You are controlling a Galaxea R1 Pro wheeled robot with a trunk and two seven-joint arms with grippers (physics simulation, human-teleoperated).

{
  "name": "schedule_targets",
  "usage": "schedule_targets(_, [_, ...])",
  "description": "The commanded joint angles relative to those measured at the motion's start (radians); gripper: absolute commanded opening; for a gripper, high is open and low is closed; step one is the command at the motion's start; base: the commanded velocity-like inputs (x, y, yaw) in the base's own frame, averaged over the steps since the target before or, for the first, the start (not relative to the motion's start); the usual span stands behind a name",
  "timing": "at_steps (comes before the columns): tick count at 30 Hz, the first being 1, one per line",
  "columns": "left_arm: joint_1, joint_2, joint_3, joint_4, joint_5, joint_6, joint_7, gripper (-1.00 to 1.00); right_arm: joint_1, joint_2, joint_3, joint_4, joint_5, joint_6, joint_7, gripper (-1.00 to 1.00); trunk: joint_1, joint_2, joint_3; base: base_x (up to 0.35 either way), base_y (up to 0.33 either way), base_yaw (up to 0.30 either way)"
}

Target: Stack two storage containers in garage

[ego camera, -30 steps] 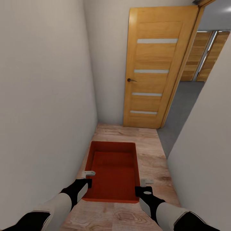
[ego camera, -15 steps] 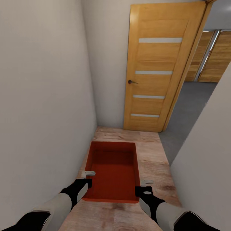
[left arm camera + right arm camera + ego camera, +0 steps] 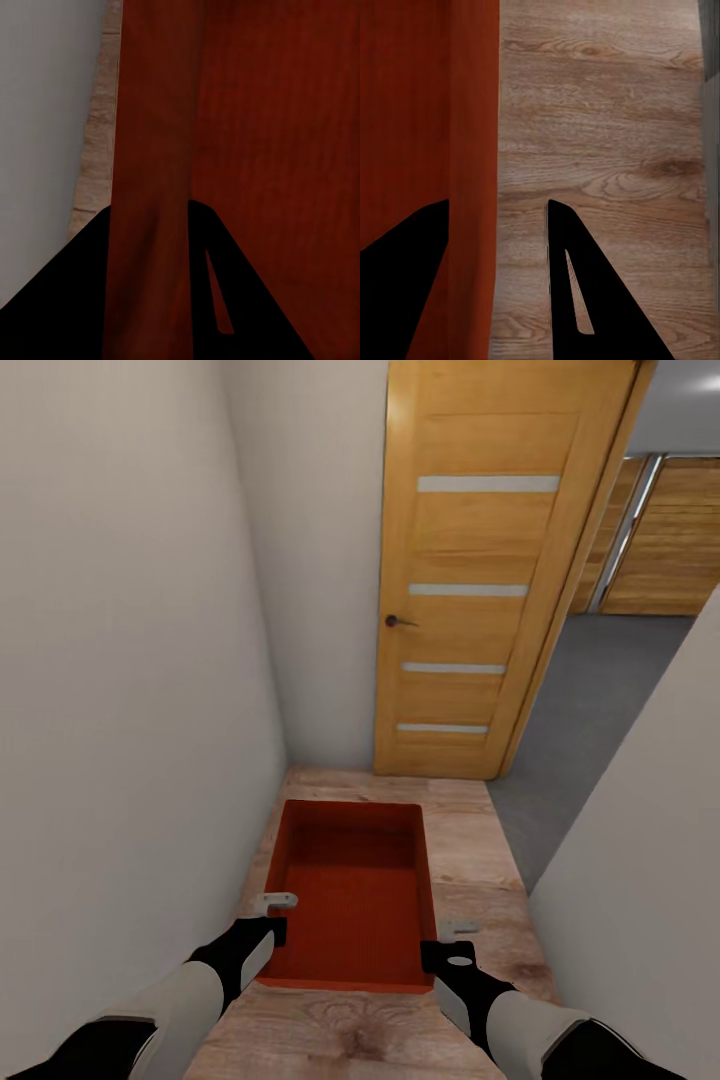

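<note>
A white wall (image 3: pixel 130 660) is running along the left, and beside it the left gripper (image 3: pixel 272 916) is pinching the bin's (image 3: pixel 350 895) left wall, fingers straddling it. The bin (orange-red, lidless) is hanging level over the plank floor (image 3: pixel 470 860). The right gripper (image 3: pixel 450 940) is clamping the right wall, with the door (image 3: pixel 480 580) ahead.

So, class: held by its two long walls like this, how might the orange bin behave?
The storage container probably flexes: its walls look thin where each claw, left and right, straddles one. Empty, so likely light. Smooth plastic may slip.
</note>
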Motion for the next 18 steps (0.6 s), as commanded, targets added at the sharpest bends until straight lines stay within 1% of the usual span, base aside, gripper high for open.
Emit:
schedule_targets(1, [0.001,0.0,-0.005,0.001,0.008,0.007,0.006,-1.0,-0.002,0.001,-0.007,-0.007,0.003,-0.017,-0.003,-1.0,0.001,-0.002,-0.002,0.323,0.0,-0.238])
schedule_targets(10, [0.001,0.0,-0.005,0.001,0.008,0.007,0.006,-1.0,-0.002,0.0,-0.007,-0.007,0.003,-0.017,-0.003,-1.0,0.001,-0.002,-0.002,0.323,0.0,-0.237])
schedule_targets(13, [0.001,0.0,-0.005,0.001,0.008,0.007,0.006,-1.0,-0.002,0.0,-0.007,-0.007,0.003,-0.017,-0.003,-1.0,0.001,-0.002,-0.002,0.323,0.0,-0.095])
schedule_targets(18, [0.001,0.0,-0.005,0.001,0.008,0.007,0.006,-1.0,-0.002,0.0,-0.007,-0.007,0.003,-0.017,-0.003,-1.0,0.001,-0.002,-0.002,0.323,0.0,-0.017])
